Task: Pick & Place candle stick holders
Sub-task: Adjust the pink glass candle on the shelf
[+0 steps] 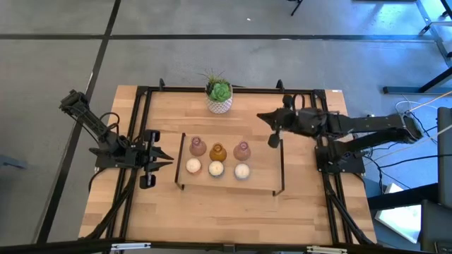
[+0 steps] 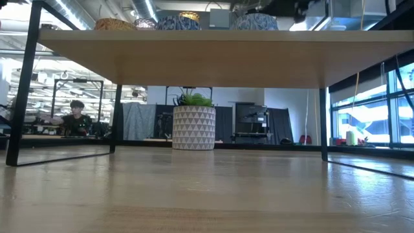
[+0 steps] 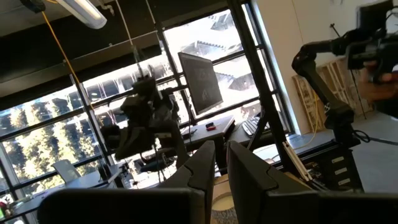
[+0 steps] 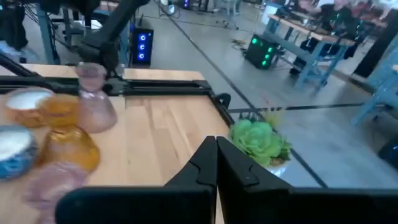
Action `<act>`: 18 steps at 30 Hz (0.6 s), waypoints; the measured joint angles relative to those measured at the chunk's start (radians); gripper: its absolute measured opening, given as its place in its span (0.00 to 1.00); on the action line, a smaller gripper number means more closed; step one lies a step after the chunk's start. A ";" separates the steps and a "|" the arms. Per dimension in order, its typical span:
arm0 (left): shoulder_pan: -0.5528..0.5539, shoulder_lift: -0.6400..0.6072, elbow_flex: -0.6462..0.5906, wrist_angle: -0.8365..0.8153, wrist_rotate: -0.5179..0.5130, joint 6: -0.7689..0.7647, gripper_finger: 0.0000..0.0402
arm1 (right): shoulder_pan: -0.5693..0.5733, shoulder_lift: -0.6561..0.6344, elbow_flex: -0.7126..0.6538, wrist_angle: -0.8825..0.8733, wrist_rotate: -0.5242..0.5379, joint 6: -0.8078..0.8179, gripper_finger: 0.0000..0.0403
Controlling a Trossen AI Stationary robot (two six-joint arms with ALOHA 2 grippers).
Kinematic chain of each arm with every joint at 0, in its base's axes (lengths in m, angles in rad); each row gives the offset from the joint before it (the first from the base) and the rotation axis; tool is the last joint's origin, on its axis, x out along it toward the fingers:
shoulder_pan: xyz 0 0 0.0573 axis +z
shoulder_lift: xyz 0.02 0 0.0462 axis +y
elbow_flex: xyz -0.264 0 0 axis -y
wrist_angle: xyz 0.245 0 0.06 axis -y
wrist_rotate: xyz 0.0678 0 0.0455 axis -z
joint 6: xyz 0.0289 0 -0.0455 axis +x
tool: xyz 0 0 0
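The six candle stick holders stand in two rows of three near the middle of the tabletop (image 1: 162, 212), on a raised wooden shelf with thin black legs (image 1: 282, 166). The back row, nearer the plant, holds a dusty-pink holder (image 1: 198, 147), an amber holder (image 1: 217, 152) and a second pink holder (image 1: 241, 150). Just in front of them sit the three low cream-white holders (image 1: 216, 169), each close to the vase-like one behind it.

Behind the shelf, near the far edge of the tabletop, is a white patterned pot with a green plant (image 1: 219, 98).

My right hand (image 1: 274, 140) hangs above the shelf's right end, beside the second pink holder and apart from it; it grips nothing. In my right wrist view its two fingers (image 4: 214, 168) lie pressed together, with the plant just beyond them and the holders off to one side.

My left hand (image 1: 167, 161) waits at the left side of the tabletop, just outside the shelf's left end, pointing toward the holders. In my left wrist view its fingers (image 3: 205, 168) stand close with only a narrow gap between them, and they carry nothing.

Across the room, in the low view, a person (image 2: 76, 116) sits at a bench.
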State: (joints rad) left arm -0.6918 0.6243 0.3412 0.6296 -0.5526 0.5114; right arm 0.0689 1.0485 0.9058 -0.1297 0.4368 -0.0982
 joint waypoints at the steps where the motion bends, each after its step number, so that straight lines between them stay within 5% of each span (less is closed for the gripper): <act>1: 0.000 0.000 0.000 0.000 0.000 0.000 0.09 | -0.029 -0.007 -0.024 0.023 -0.030 0.000 0.00; 7: 0.000 0.000 0.000 0.000 -0.001 0.008 0.09 | -0.174 0.033 -0.125 0.167 -0.395 0.051 0.00; 18: 0.000 0.000 0.000 0.000 -0.003 0.008 0.09 | -0.210 0.247 -0.150 0.269 -0.504 0.092 0.00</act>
State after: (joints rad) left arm -0.6918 0.6239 0.3412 0.6300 -0.5560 0.5194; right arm -0.1406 1.2957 0.7555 0.1397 -0.0673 -0.0062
